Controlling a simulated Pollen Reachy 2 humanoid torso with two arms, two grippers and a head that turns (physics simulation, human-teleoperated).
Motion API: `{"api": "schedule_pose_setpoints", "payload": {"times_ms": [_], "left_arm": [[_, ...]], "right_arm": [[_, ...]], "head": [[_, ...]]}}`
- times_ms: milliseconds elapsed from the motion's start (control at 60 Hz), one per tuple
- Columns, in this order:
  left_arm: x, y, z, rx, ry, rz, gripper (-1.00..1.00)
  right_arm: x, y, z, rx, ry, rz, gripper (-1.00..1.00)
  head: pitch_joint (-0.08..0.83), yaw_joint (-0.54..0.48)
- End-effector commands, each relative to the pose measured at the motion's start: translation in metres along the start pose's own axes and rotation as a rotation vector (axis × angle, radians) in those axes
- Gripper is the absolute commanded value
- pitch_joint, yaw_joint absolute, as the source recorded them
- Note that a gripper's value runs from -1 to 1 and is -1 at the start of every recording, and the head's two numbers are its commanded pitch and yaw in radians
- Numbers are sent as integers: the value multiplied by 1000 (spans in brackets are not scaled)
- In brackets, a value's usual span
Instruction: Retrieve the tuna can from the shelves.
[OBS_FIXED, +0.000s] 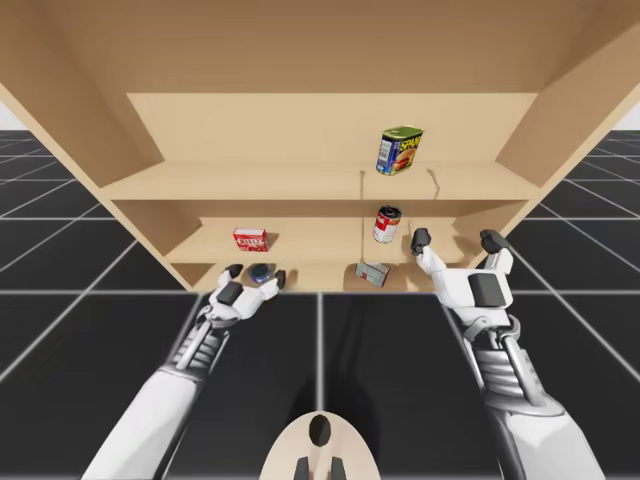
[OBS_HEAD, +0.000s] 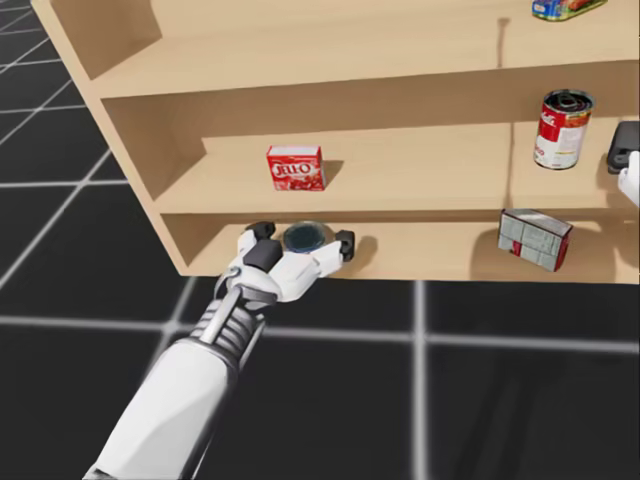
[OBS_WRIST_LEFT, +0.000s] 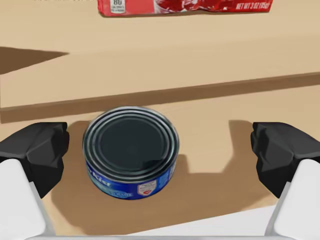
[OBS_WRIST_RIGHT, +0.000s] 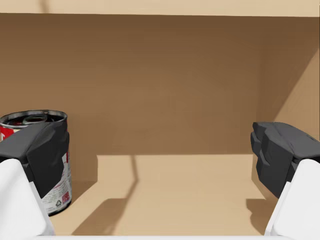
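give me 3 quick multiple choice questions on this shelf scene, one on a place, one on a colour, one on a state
1. Where is the tuna can?
A on the top shelf
B on the lowest shelf, between the open fingers of my left gripper
C on the floor

2. What colour is the box on the middle shelf?
A red
B green
C black

3. What state is my right gripper in?
A shut on a box
B shut on a can
C open, holding nothing

Answers:
1 B: the left wrist view shows the can standing on the bottom board with a finger on each side, neither touching it.
2 A: the head view shows the red box one board above the tuna can.
3 C: the right wrist view shows its fingers wide apart with bare shelf between them.
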Motion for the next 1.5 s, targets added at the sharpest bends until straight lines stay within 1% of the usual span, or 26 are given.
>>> {"api": "schedule_pose_setpoints", "payload": {"times_ms": [17, 100, 150, 200, 283, 517, 550, 567, 583, 600, 617, 633, 650, 700, 800, 850, 917, 1017, 1067, 1117, 1233, 1400, 1500], "left_arm": [[-11, -17, -28, 5, 40, 69, -1000], [-16, -17, -33, 4, 67, 85, -1000], [-18, -15, -37, 9, 75, 85, -1000], [-19, -15, -40, 7, 89, 97, -1000], [-22, -14, -43, 7, 109, 100, -1000], [-30, -14, -48, -9, 148, 85, -1000], [-31, -14, -48, -9, 149, 82, -825], [-31, -14, -48, -11, 151, 81, -295], [-31, -14, -48, -10, 152, 80, -177], [-32, -14, -48, -9, 152, 78, 17], [-32, -14, -48, -9, 153, 78, 74], [-32, -14, -49, -10, 155, 77, 711], [-32, -14, -49, -10, 156, 78, 786], [-33, -14, -48, -15, 165, 84, 896], [-32, -15, -44, -26, 164, 81, 1000], [-31, -16, -42, -27, 156, 79, 1000], [-29, -19, -41, -29, 134, 62, 1000], [-21, -20, -37, -36, 54, 56, 1000], [-17, -19, -35, -40, 28, 67, 1000], [-10, -18, -29, -38, -14, 73, 1000], [-1, -15, -21, -29, -61, 74, 1000], [6, -15, -12, -33, -85, 82, 1000], [8, -17, -2, -26, -68, 68, 1000]], "right_arm": [[-1, 1, 0, -4, 2, -9, -1000], [-1, 1, 0, -4, 2, -10, -1000], [-1, 1, 0, -3, 2, -9, -1000], [-2, 1, 0, -3, 3, -8, -1000], [-2, 1, 0, -4, 4, -7, -1000], [-3, 2, 0, -5, 8, -5, -1000], [-3, 2, 0, -5, 9, -5, -1000], [-3, 2, 0, -6, 10, -5, -1000], [-3, 2, 0, -5, 10, -5, -1000], [-3, 2, 0, -5, 10, -5, -1000], [-3, 2, 0, -5, 10, -5, -1000], [-3, 2, 0, -5, 10, -4, -1000], [-4, 2, 0, -5, 10, -4, -1000], [-4, 2, 0, -4, 12, -4, -1000], [-4, 2, 0, -6, 14, -4, -1000], [-4, 3, 0, -7, 15, -3, -1000], [-4, 3, 0, -9, 17, -5, -1000], [-4, 2, 0, -10, 15, -6, -1000], [-4, 2, 0, -10, 15, -6, -1000], [-4, 2, 0, -11, 15, -7, -1000], [-4, 2, 0, -11, 14, -7, -1000], [-4, 3, 0, -10, 15, -6, -1000], [-4, 3, 0, -10, 16, -6, -1000]], "head": [[611, 209], [614, 206], [614, 206], [615, 207], [614, 208], [617, 209], [616, 208], [616, 207], [616, 207], [616, 208], [617, 208], [617, 209], [617, 209], [617, 209], [617, 208], [618, 208], [619, 208], [617, 209], [617, 208], [617, 207], [617, 208], [614, 209], [613, 210]]}}
